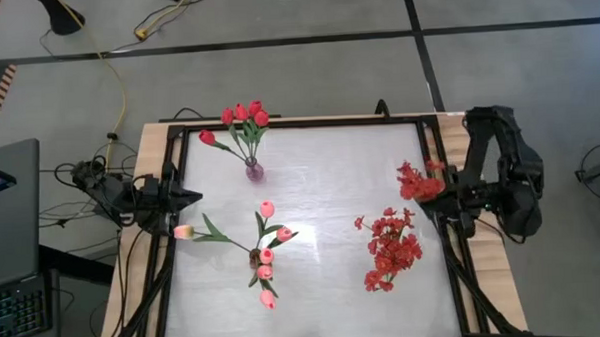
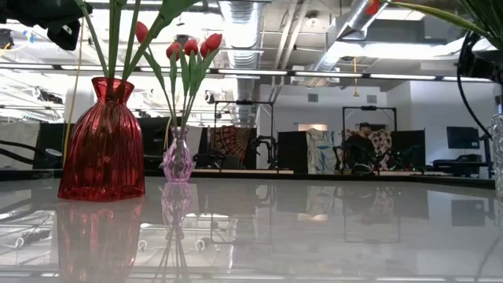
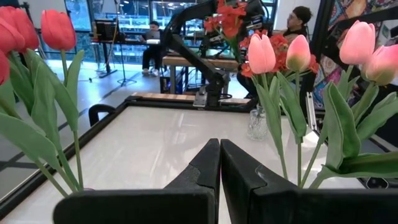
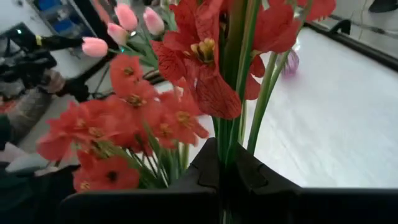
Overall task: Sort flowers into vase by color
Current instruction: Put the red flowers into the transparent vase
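The right gripper [image 4: 227, 177] has its fingers clamped on a green-stemmed spray of small red blossoms [image 4: 205, 56], its lower stem hidden. The left gripper [image 3: 219, 163] fingers are pressed together, empty.

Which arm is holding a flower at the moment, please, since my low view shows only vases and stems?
Observer: The right gripper is shut on the green stems of a spray of red blossoms, at the right edge of the table.
Operator: Thank you. Where is the left arm?
Observer: The left gripper is shut and empty at the table's left edge.
Operator: What stands in the red vase near me?
Observer: Pink tulips, seen from above.
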